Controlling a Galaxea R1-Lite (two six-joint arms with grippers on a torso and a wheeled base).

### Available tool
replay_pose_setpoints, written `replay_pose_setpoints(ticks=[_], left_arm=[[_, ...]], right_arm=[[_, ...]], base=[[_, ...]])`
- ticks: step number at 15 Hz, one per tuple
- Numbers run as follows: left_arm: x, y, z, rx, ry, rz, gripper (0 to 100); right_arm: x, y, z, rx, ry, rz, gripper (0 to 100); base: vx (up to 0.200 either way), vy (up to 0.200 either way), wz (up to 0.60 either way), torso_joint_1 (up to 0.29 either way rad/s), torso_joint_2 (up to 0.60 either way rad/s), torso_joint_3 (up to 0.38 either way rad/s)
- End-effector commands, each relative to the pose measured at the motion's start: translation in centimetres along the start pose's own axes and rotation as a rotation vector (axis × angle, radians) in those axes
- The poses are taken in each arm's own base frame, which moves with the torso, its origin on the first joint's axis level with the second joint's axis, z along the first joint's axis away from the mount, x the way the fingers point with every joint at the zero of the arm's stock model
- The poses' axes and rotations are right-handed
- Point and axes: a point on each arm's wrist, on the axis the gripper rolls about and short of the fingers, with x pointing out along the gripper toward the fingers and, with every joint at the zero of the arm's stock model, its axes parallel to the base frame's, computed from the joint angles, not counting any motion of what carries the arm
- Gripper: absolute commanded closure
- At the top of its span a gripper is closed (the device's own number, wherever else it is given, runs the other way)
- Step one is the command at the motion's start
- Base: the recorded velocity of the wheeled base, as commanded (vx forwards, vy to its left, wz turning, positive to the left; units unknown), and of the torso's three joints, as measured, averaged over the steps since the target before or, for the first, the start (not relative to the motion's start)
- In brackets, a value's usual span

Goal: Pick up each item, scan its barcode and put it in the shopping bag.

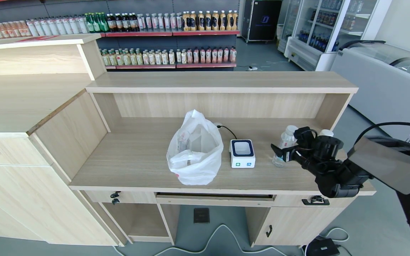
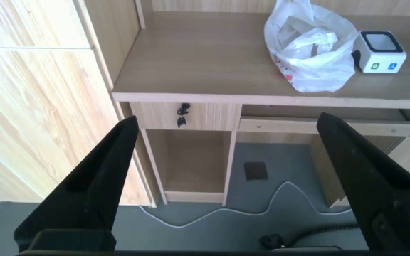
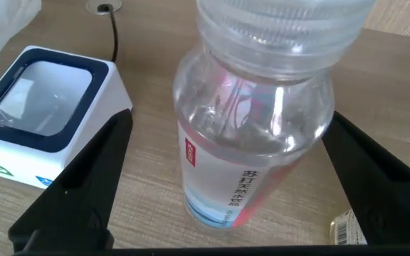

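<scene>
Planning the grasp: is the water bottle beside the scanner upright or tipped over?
Upright: the water bottle stands on its base on the counter, cap up, between the fingers of the open right claw.

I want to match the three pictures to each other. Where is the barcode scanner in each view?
Head view: the barcode scanner stands on the counter, between the shopping bag and the water bottle.
Left wrist view: it stands on the counter, just beside the shopping bag.
Right wrist view: it stands beside the water bottle, which is between the right gripper's open jaws.
Shared landmark: the wooden counter under it.
</scene>
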Motion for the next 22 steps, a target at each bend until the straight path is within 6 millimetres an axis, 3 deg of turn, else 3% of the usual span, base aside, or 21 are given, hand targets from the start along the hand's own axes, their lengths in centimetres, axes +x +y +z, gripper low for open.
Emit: replay_pose_setpoints(ticks=[1, 18, 19, 22], left_arm=[[0.0, 0.0, 0.0, 0.0, 0.001, 0.0, 0], [0.0, 0.0, 0.0, 0.0, 0.001, 0.0, 0], [0.0, 0.0, 0.0, 0.0, 0.001, 0.0, 0], [0.0, 0.0, 0.0, 0.0, 0.0, 0.0, 0]], right_arm=[[0.5, 0.6, -0.2, -0.002, -0.006, 0.014, 0], [2.9, 1.2, -2.4, -0.001, -0.007, 0.028, 0], [3.3, 1.2, -2.2, -0.002, -0.013, 0.028, 100], [3.4, 1.2, -1.9, -0.003, -0.005, 0.028, 100]], base=[[0.0, 0.0, 0.0, 0.0, 0.0, 0.0], [0.0, 0.0, 0.0, 0.0, 0.0, 0.0], [0.0, 0.0, 0.0, 0.0, 0.0, 0.0], [0.0, 0.0, 0.0, 0.0, 0.0, 0.0]])
